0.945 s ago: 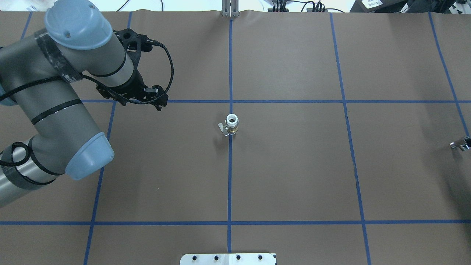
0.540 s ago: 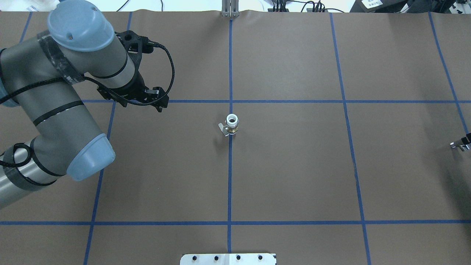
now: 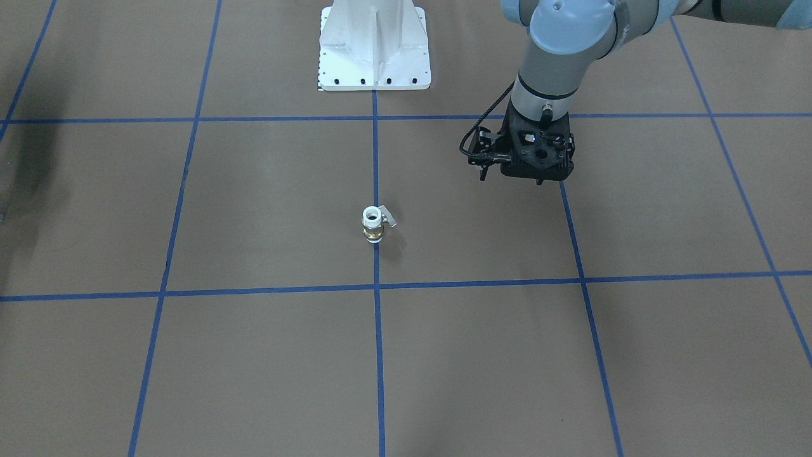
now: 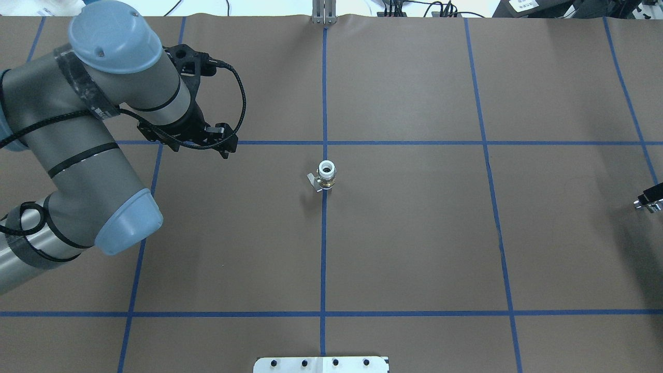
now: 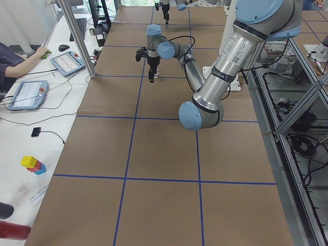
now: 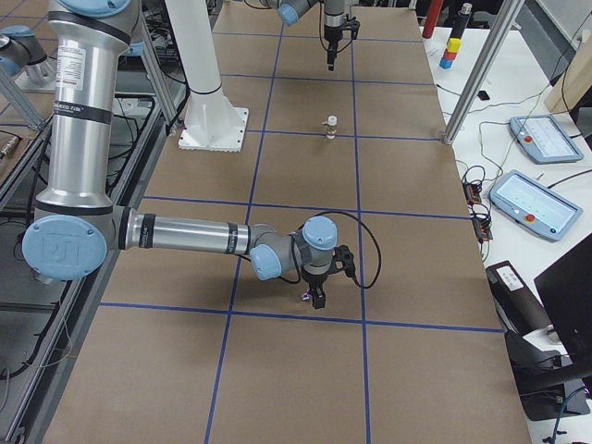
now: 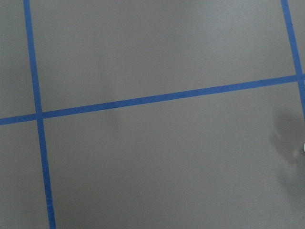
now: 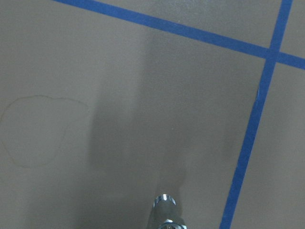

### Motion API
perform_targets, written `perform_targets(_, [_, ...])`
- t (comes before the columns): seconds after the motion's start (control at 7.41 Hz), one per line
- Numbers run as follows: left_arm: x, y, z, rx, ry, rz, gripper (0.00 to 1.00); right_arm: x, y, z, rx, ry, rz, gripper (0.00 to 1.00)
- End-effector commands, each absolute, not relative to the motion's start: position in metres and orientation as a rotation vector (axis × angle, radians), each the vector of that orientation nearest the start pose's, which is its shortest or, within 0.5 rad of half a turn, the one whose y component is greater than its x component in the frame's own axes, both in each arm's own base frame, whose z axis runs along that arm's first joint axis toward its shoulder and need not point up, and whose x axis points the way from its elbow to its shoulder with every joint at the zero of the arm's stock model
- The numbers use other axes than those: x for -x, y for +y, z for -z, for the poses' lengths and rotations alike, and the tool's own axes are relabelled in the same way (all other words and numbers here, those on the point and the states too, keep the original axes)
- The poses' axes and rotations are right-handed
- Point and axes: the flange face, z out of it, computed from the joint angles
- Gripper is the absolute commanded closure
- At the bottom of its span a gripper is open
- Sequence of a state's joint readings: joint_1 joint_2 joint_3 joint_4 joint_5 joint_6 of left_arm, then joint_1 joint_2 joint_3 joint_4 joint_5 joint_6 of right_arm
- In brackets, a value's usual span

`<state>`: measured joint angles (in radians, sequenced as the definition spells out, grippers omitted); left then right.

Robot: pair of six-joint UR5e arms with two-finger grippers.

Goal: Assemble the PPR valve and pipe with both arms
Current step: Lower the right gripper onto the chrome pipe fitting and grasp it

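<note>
The PPR valve [image 4: 327, 176] stands upright at the table's middle on a blue tape line, brass body, silver lever to one side, and also shows in the front view [image 3: 372, 225]. Its top is a pale ring with a dark bore. I cannot pick out the pipe as a separate piece. My left gripper [image 4: 215, 140] hangs well to the valve's left, pointing down [image 3: 536, 162], fingers open under its black body. My right gripper [image 4: 648, 203] sits at the table's far right edge. Its wrist view shows one silver tip [image 8: 164, 207] above bare paper.
Brown paper with a blue tape grid [image 4: 487, 142] covers the table. The white bolted pedestal [image 3: 374, 44] stands at the robot's side. Beyond the table's far edge lie tablets [image 5: 25, 95], coloured blocks [image 5: 32, 164] and a person's sleeve [image 5: 13, 56].
The left arm has hardly moved. The right gripper has come lower and a little in from the right edge. The valve has not moved.
</note>
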<state>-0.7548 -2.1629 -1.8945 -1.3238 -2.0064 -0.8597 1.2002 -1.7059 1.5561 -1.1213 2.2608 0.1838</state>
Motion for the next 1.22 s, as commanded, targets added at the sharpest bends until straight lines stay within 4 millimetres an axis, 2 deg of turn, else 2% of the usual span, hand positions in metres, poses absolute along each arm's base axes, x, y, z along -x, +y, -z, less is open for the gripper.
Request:
perform_targets(0.0, [-0.382, -0.485, -0.214, -0.127, 0.768, -0.103, 0.00, 0.104, -0.445, -0.689, -0.086, -0.740, 0.305, 0.07])
perform_targets(0.27, [-0.382, -0.485, -0.215, -0.126, 0.767, -0.103, 0.00, 0.111, -0.443, -0.690, -0.077, -0.738, 0.320, 0.23])
perform_targets(0.68, [-0.382, -0.485, -0.215, -0.126, 0.766, -0.099, 0.00, 0.115, -0.440, -0.697, -0.063, -0.735, 0.334, 0.34])
perform_targets(0.81, [-0.383, -0.484, -0.215, -0.126, 0.766, -0.101, 0.00, 0.115, -0.440, -0.699, -0.060, -0.734, 0.333, 0.41])
perform_targets(1.08, [-0.383, -0.484, -0.215, -0.125, 0.767, -0.099, 0.00, 0.116, -0.440, -0.700, -0.059, -0.734, 0.334, 0.46])
